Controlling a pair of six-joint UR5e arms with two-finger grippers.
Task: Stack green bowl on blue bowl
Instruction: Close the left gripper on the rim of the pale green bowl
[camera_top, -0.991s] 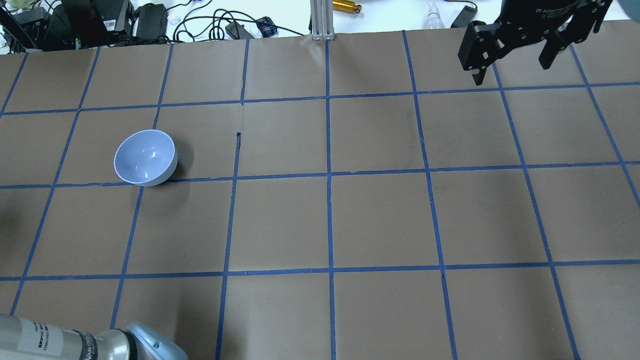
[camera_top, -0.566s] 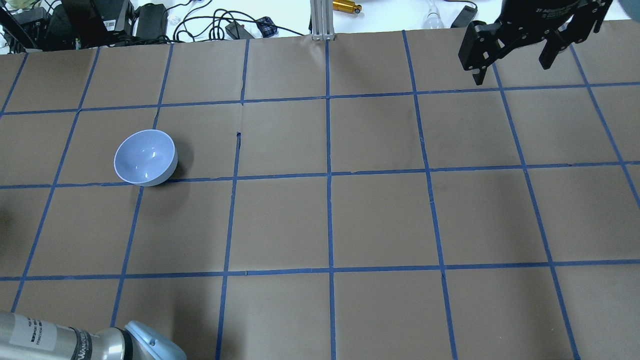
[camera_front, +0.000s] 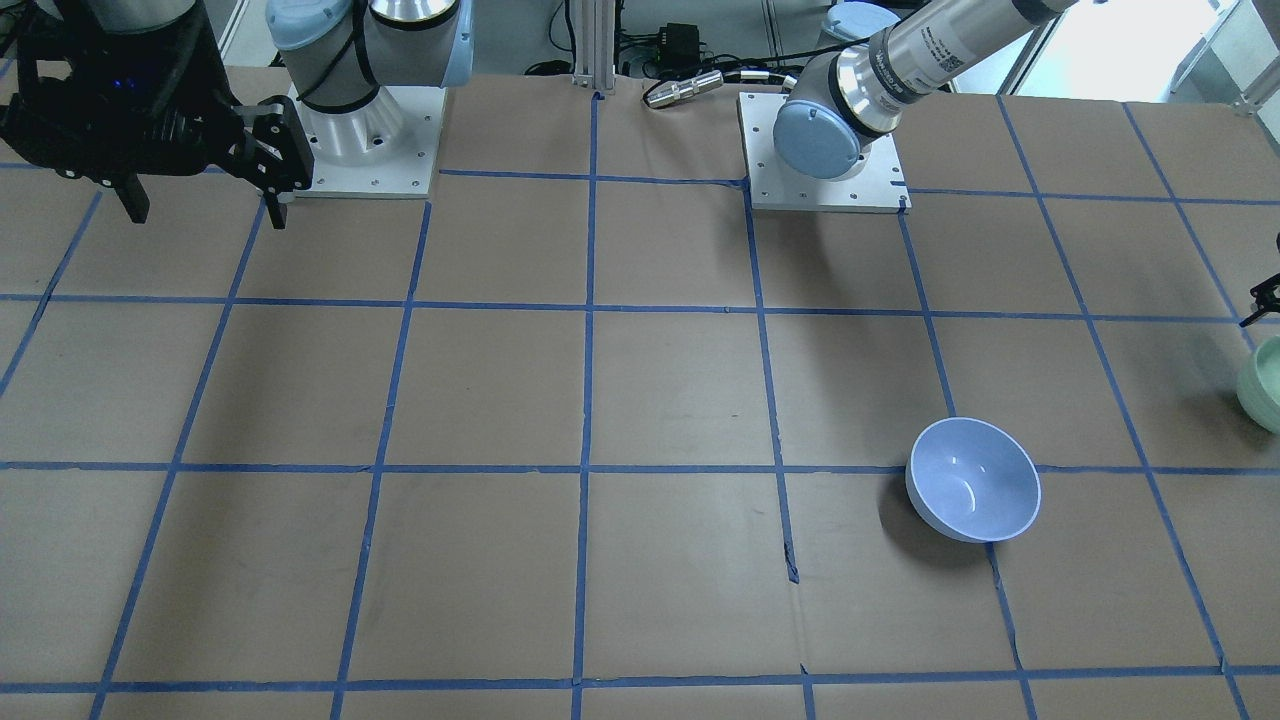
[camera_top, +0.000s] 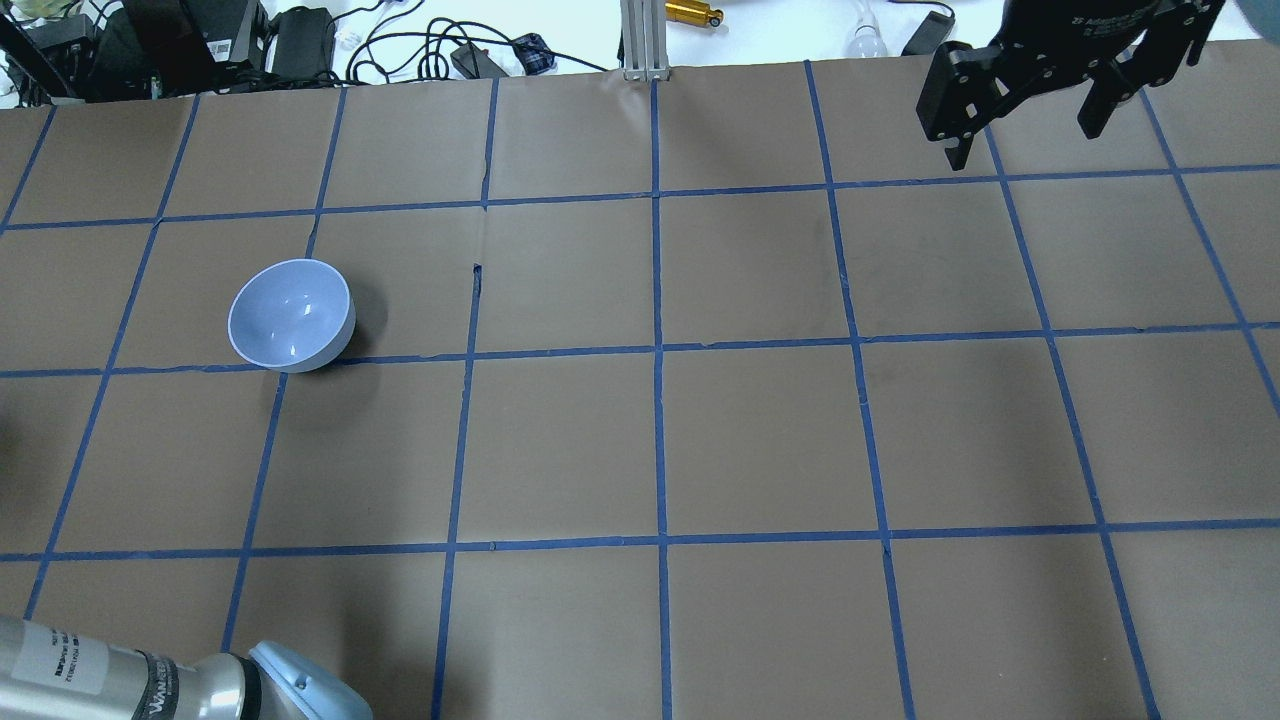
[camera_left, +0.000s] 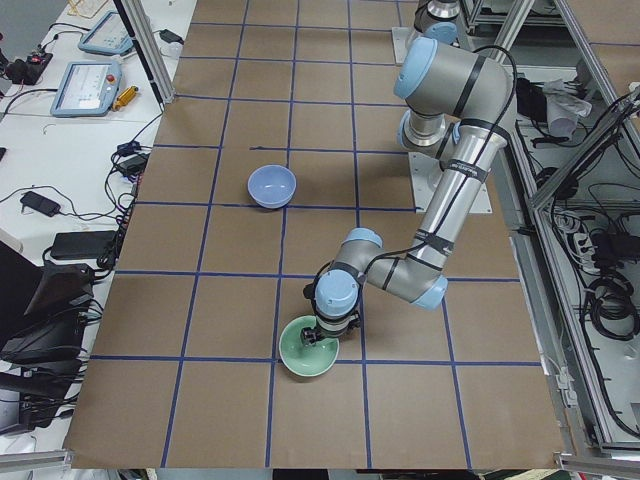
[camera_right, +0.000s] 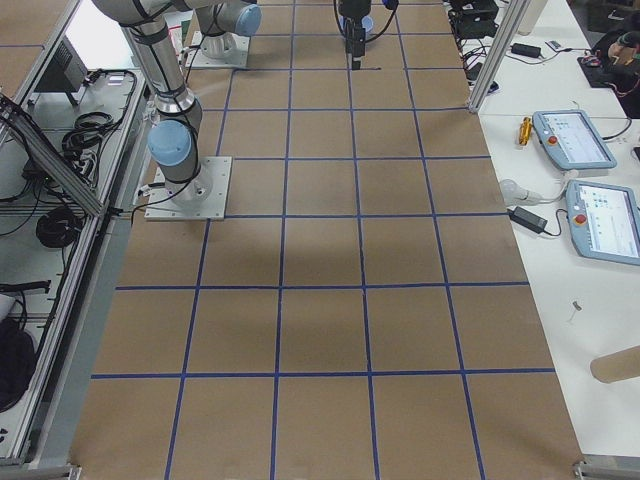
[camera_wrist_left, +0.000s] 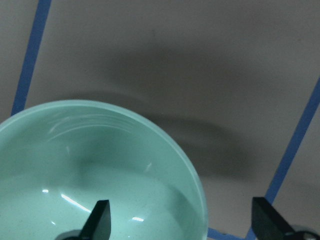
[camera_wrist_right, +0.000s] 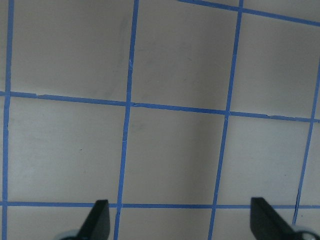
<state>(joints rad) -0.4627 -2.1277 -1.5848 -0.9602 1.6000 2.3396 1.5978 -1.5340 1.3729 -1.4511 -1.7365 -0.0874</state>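
Note:
The green bowl (camera_wrist_left: 95, 175) stands upright on the table near the robot's left end; it also shows in the exterior left view (camera_left: 308, 350) and at the front-facing view's right edge (camera_front: 1262, 385). My left gripper (camera_wrist_left: 182, 222) is open and straddles its rim, with one finger inside the bowl and one outside; it sits low over the bowl in the exterior left view (camera_left: 322, 335). The blue bowl (camera_top: 290, 315) stands upright and empty, apart from the green bowl (camera_front: 973, 480). My right gripper (camera_top: 1022, 145) is open and empty, high above the table's far right (camera_wrist_right: 180, 222).
Brown paper with a blue tape grid covers the table (camera_top: 760, 440). Cables and devices (camera_top: 400, 40) and an aluminium post (camera_top: 645, 40) line the far edge. The arm bases (camera_front: 365, 130) (camera_front: 820, 150) stand on the robot's side. Teach pendants (camera_right: 575, 140) lie on a side table.
The left arm's elbow has shifted slightly left and up in the overhead view. The blue bowl and the right gripper have not moved.

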